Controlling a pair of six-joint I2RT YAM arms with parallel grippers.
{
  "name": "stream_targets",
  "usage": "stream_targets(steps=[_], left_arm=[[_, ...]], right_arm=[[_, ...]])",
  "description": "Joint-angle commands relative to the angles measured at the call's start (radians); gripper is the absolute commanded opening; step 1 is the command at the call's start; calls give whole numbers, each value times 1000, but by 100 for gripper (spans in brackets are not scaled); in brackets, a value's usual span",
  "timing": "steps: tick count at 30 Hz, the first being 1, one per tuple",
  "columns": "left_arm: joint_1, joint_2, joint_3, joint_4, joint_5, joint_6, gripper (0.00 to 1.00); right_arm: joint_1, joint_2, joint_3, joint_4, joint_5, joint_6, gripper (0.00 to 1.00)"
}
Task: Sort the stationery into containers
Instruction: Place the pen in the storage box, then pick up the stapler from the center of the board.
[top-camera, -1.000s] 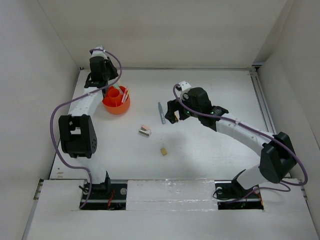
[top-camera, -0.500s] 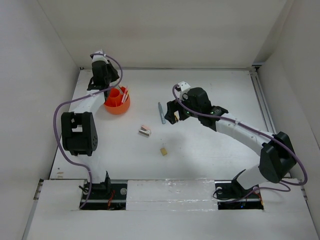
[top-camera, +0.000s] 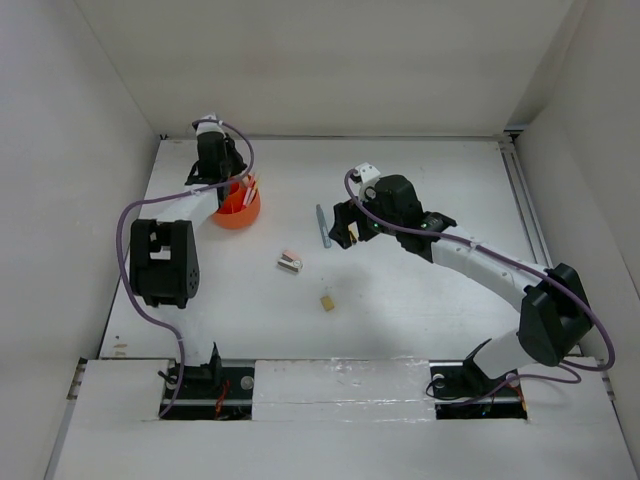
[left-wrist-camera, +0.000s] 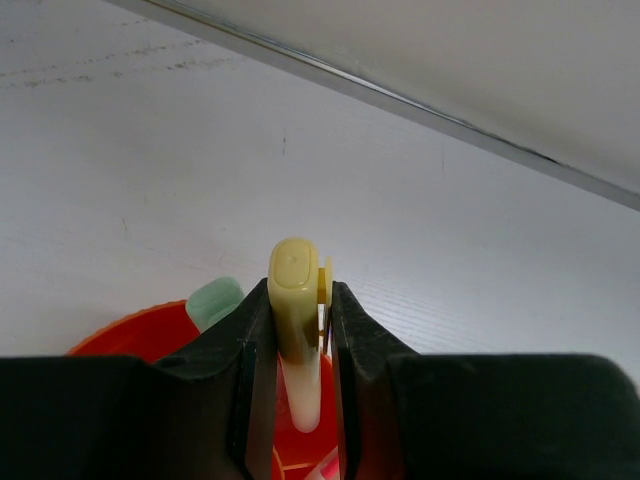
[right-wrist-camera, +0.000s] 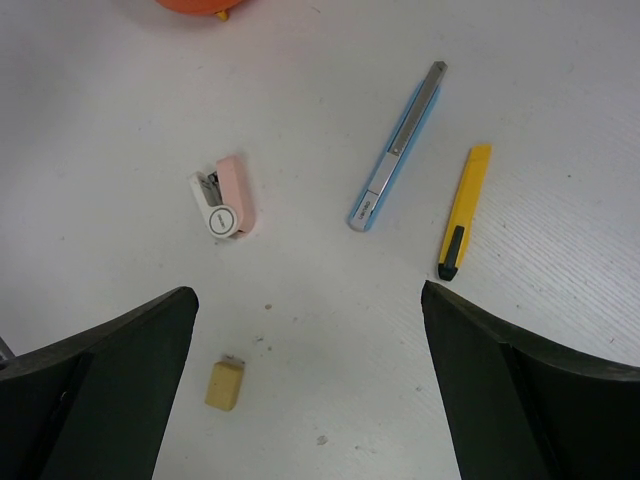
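Step in hand, as I read it: drop-off. The left gripper (left-wrist-camera: 297, 300) has its jaws narrow, clamped on a pale yellow marker (left-wrist-camera: 292, 285), cap end toward the cam and body pointing down into the orange cup (left-wrist-camera: 120, 338). A green-capped pen (left-wrist-camera: 214, 300) is already inside, just beside it.

To do it well: keep the marker upright and get the lower end below the rim and inside one compartment before letting go. Stay clear of the divider and the green cap. Open only a little, then lift straight up so nothing gets dragged out. The cup looks light, so don't knock the rim.

The right gripper (right-wrist-camera: 305, 292) has its jaws wide and holds nothing. It hovers over the loose items.

Views: the left wrist view shows the grip itself, but the cup bottom and dividers are hidden by the fingers. The top view gives the cup's spot, far left of the table (top-camera: 420, 290), w/ the arm covering part of it. The right wrist view shows what's left: grey-blue utility knife, yellow utility knife, pink stapler (right-wrist-camera: 225, 197) and tan eraser (right-wrist-camera: 226, 385), all apart from each other. In the top view the yellow knife is nearly hidden under the gripper.
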Motion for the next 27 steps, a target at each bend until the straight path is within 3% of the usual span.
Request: stream_targets(steps=[1, 6, 13, 17, 18, 22, 27], left_arm=[[-16, -20, -3, 14, -36, 6, 0], [-16, -31, -12, 14, -36, 16, 19], [-16, -100, -32, 14, -64, 16, 36], [-16, -160, -32, 25, -64, 16, 62], [-16, -177, -41, 25, -53, 16, 76], [-16, -273, -41, 37, -28, 6, 100], [-16, -368, 23, 6, 22, 6, 100]], right_arm=[[4, 2, 4, 60, -15, -12, 100], [4, 2, -5, 60, -24, -12, 100], [4, 2, -5, 69, -24, -12, 100], [4, -7, -5, 69, -24, -12, 100], [4, -7, -5, 69, -24, -12, 100], [4, 2, -5, 69, 17, -2, 100], [4, 31, 4, 69, 29, -2, 100]])
